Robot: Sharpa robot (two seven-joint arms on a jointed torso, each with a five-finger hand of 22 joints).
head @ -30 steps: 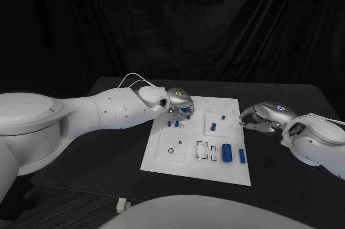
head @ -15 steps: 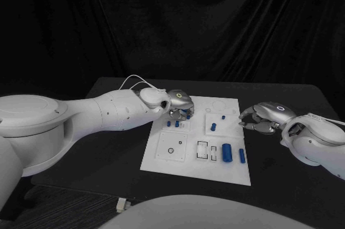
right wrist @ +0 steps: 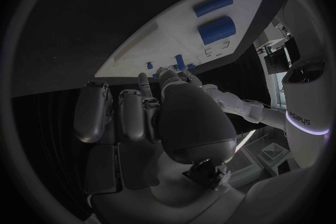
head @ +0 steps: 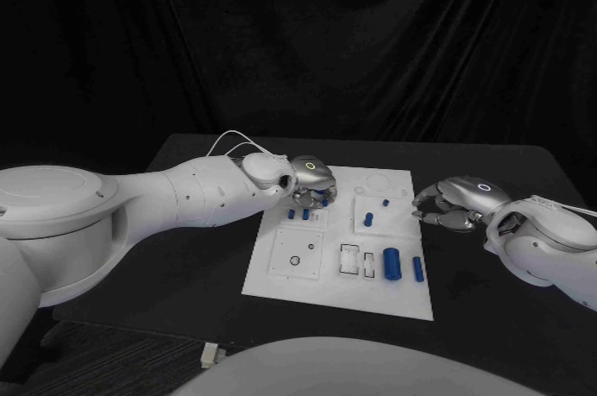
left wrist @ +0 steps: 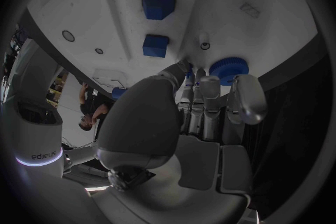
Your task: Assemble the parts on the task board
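The white task board (head: 311, 279) lies mid-table. My left hand (head: 311, 180) hovers low over its far left corner, fingertips closed on a small blue piece beside a blue gear (head: 326, 190) that sits at the board's surface. In the left wrist view the gear (left wrist: 228, 70) shows to the right of the closed fingertips (left wrist: 246, 92), beside a small white peg (left wrist: 204, 43) and two blue square pieces (left wrist: 159, 7) (left wrist: 155, 45). My right hand (head: 445, 206) hangs just off the board's right edge, its fingers curled in on nothing.
Two blue cylinders (head: 393, 264) (head: 419, 270) lie at the board's near right, also seen from the right wrist (right wrist: 216, 29). Small blue pieces (head: 298, 213) stand just in front of my left hand, and others (head: 371, 216) sit mid-board. The black table (head: 174, 267) surrounds the board.
My left hand has settled slightly lower beside the gear. The right hand has stayed where it was.
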